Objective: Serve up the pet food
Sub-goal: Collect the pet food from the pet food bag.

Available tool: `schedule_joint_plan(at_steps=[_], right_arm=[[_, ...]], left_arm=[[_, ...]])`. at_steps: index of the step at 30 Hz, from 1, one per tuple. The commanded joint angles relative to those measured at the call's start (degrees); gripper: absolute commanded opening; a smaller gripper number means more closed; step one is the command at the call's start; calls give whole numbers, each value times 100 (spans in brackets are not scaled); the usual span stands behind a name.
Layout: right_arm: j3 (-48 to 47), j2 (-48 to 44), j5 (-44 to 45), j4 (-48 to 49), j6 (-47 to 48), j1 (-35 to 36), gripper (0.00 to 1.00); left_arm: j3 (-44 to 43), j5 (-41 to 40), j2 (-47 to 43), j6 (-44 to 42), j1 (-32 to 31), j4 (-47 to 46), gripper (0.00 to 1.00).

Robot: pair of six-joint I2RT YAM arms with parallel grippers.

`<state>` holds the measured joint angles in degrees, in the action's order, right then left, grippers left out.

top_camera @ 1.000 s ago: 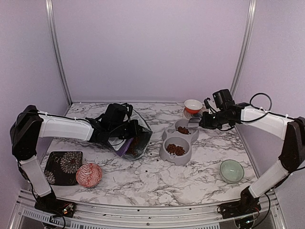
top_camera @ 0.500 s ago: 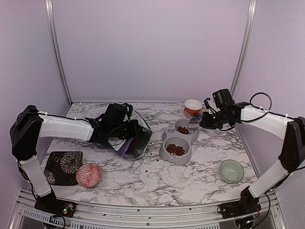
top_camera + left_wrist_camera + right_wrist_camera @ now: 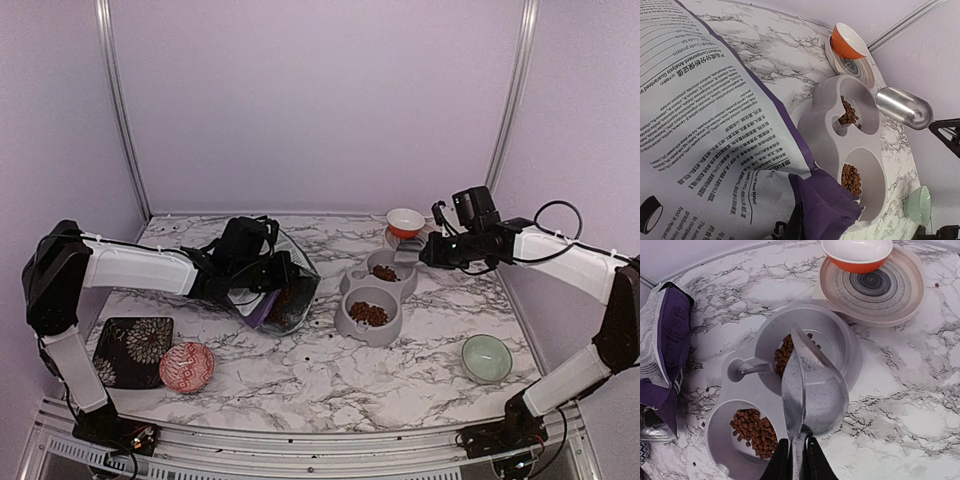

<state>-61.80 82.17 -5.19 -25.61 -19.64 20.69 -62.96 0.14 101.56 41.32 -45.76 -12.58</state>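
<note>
1. The grey double-bowl feeder [image 3: 375,300] stands on the marble tabletop [image 3: 330,390]. Pet food [image 3: 754,432] lies in a small heap in its near bowl, and a second heap lies in its far bowl.
2. The right tool [image 3: 794,460] is clenched on the handle of a metal scoop [image 3: 812,385]. The scoop is tipped on its side over the right rim of the feeder's far bowl.
3. Left of the feeder, the left tool [image 3: 262,283] is clamped on the purple-edged bag [image 3: 275,295]. The bag's mouth is tilted towards the feeder, and brown kibble shows inside it.
4. Just behind the feeder, an orange bowl [image 3: 857,252] sits on a spiral-patterned plate [image 3: 890,290].
5. A green bowl [image 3: 486,357] stands near the feeder's front right.
6. Well to the feeder's front left, a red patterned bowl [image 3: 186,366] touches a dark floral plate [image 3: 132,350].
</note>
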Motion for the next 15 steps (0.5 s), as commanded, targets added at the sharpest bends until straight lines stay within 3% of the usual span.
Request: schedule_joint_plan(at_steps=[1, 15], right_arm=[[182, -494, -293, 600, -151, 82, 0], [867, -1388, -838, 1677, 213, 1062, 0]], left_arm=[[-382, 303, 159, 122, -118, -412, 0], [-1055, 433, 602, 107, 88, -301, 0]])
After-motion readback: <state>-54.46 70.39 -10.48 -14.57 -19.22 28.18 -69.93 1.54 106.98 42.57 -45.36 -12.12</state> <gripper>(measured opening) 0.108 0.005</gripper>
